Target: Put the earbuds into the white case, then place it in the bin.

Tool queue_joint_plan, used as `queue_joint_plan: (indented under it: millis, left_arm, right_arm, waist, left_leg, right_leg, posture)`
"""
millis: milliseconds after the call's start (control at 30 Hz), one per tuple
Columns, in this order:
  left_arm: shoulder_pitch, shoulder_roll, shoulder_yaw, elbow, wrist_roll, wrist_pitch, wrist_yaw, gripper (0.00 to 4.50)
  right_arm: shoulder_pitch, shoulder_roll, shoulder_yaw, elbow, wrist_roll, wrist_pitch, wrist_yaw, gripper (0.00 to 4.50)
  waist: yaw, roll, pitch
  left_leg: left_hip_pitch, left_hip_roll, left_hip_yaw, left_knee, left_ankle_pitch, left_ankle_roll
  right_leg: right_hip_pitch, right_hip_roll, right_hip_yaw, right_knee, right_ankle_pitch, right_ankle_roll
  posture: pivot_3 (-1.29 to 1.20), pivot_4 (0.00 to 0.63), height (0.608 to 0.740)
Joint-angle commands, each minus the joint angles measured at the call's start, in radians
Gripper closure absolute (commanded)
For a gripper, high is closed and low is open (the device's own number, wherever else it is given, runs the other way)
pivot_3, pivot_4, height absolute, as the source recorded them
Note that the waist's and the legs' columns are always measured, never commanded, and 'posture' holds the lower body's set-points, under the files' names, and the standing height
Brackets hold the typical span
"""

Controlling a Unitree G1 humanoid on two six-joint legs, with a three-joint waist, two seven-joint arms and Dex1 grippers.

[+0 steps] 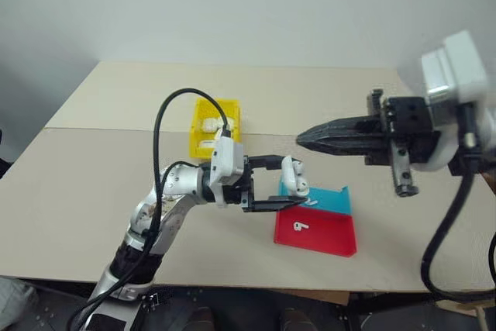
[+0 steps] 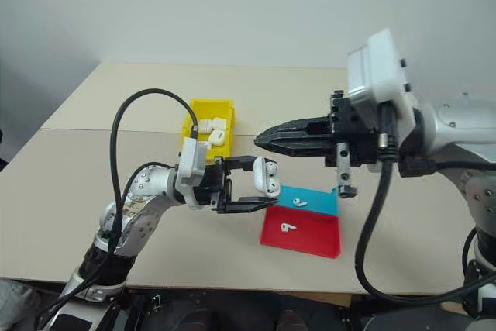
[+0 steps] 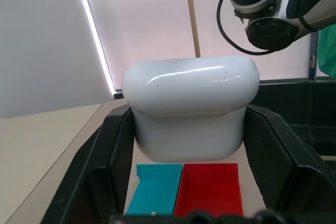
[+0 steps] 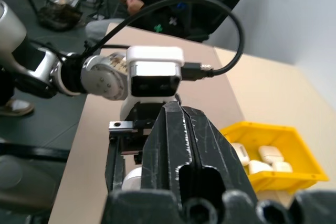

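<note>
A: Left pincer (image 2: 246, 185) has the white case (image 2: 266, 177) clamped between its two black fingers, up off the table (image 2: 93, 184), lid flipped open. I'd say it's held out there mid-air, opening turned toward the other arm, so an earbud can be fed straight in.

B: And the right pincer (image 2: 263, 138)?

A: Fingers pressed tight together, nothing visible between the tips. It points leftward, level, toward the case but a little higher and farther back; near it, not touching.

B: So where are the earbuds?

A: Two lie loose in the red-and-blue tray: one earbud (image 2: 288, 227) in the red compartment, another earbud (image 2: 299, 202) in the blue one. The tray (image 2: 310, 244) sits on the table at the near edge, just below and right of the raised case. Whether anything is already seated in the case, I can't tell.

B: And the bin?

A: The yellow bin (image 2: 195, 106) is farther back, left of the tray, behind the left wrist. There are several white cases (image 2: 213, 131) in it. My read: the left arm keeps the case hovering by the tray so the right arm's trips stay short.

B: From the left wrist view?

A: The case (image 3: 190, 109) is squarely between the fingers, tray beneath it.
</note>
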Motion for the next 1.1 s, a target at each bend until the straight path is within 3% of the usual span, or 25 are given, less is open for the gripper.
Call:
queue_joint_plan:
  millis: [33, 667, 933, 1100]
  left_arm:
    - [-0.026, -0.028, -0.017, -0.006, 0.030, -0.036, 0.012, 1.70]
    - [0.022, -0.043, -0.027, -0.057, 0.080, -0.060, 0.043, 1.70]
    - [0.027, -0.039, -0.006, -0.047, 0.074, -0.078, 0.041, 1.70]
    - [0.026, -0.048, -0.001, -0.035, 0.073, -0.084, 0.044, 1.70]
  right_arm:
    - [-0.060, -0.009, 0.080, 0.006, -0.084, 0.006, 0.049, 4.48]
    - [-0.045, 0.007, 0.241, -0.031, -0.367, -0.064, 0.180, 4.48]
    - [-0.028, -0.012, 0.191, -0.010, -0.386, -0.073, 0.201, 4.48]
    - [-0.071, 0.027, 0.107, 0.023, -0.302, -0.040, 0.173, 4.48]
  waist:
    - [0.001, 0.000, 0.000]
    - [0.001, 0.000, 0.000]
    - [0.001, 0.000, 0.000]
    - [0.000, 0.000, 0.000]
  left_leg:
    - [0.000, 0.000, 0.000, 0.000, 0.000, 0.000]
    - [0.000, 0.000, 0.000, 0.000, 0.000, 0.000]
    - [0.000, 0.000, 0.000, 0.001, 0.000, 0.000]
    - [0.000, 0.000, 0.000, 0.001, 0.000, 0.000]
  right_leg:
    - [0.000, 0.000, 0.000, 0.000, 0.000, 0.000]
    - [-0.001, 0.000, 0.000, 0.001, 0.000, 0.000]
    - [-0.001, 0.000, 0.000, 0.002, 0.000, 0.000]
    - [-0.001, 0.000, 0.000, 0.002, 0.000, 0.000]
  posture:
    - [0.00, 0.150, 0.740]
    - [0.00, 0.150, 0.740]
    - [0.00, 0.150, 0.740]
    - [0.00, 0.150, 0.740]
